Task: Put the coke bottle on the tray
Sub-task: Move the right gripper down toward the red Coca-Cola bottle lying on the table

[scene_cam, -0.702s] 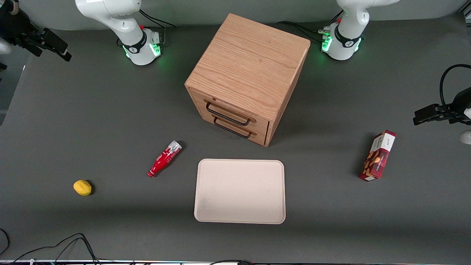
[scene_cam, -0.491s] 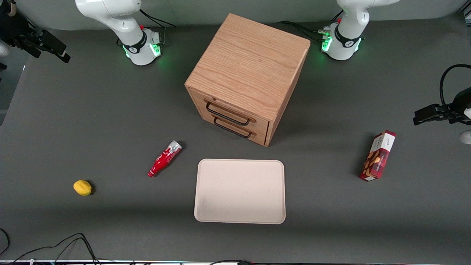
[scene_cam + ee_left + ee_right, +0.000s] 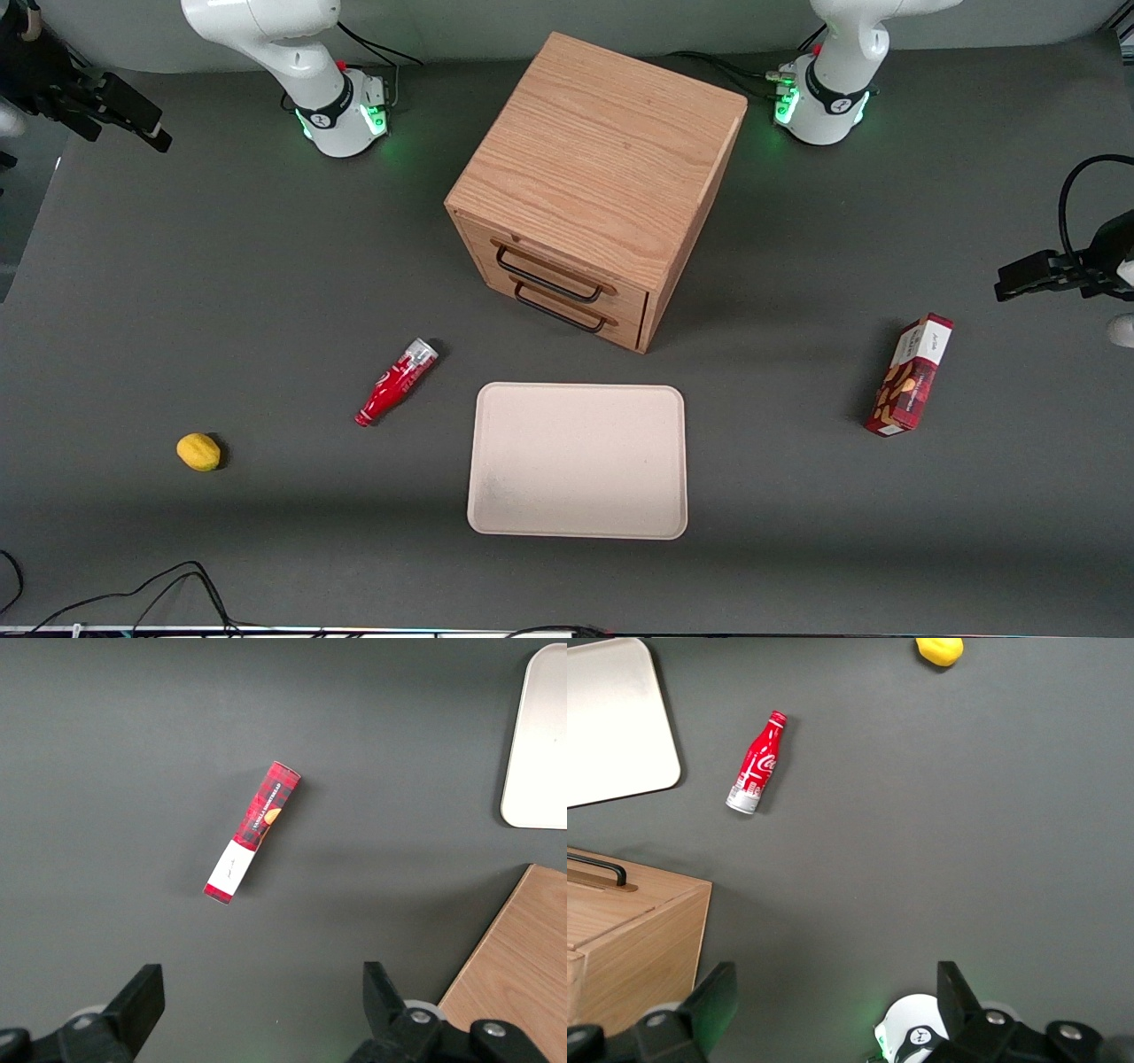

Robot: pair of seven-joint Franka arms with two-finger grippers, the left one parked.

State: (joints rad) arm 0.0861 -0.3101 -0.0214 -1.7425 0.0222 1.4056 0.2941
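Observation:
The coke bottle (image 3: 396,381) is small and red with white lettering, and lies on its side on the grey table. It rests beside the tray (image 3: 578,461), on the working arm's side, apart from it. The tray is pale beige and nothing lies on it. My gripper (image 3: 146,120) hangs high over the working arm's end of the table, farther from the front camera than the bottle and far from it. In the right wrist view the gripper (image 3: 835,997) is open and holds nothing. That view also shows the bottle (image 3: 757,762) and a corner of the tray (image 3: 611,718).
A wooden drawer cabinet (image 3: 602,159) stands just farther from the front camera than the tray. A yellow lemon (image 3: 198,452) lies toward the working arm's end. A red snack box (image 3: 910,375) stands toward the parked arm's end. Cables lie along the table's near edge.
My gripper has shifted very slightly at the working arm's end of the table. The bottle, tray and other things have not moved.

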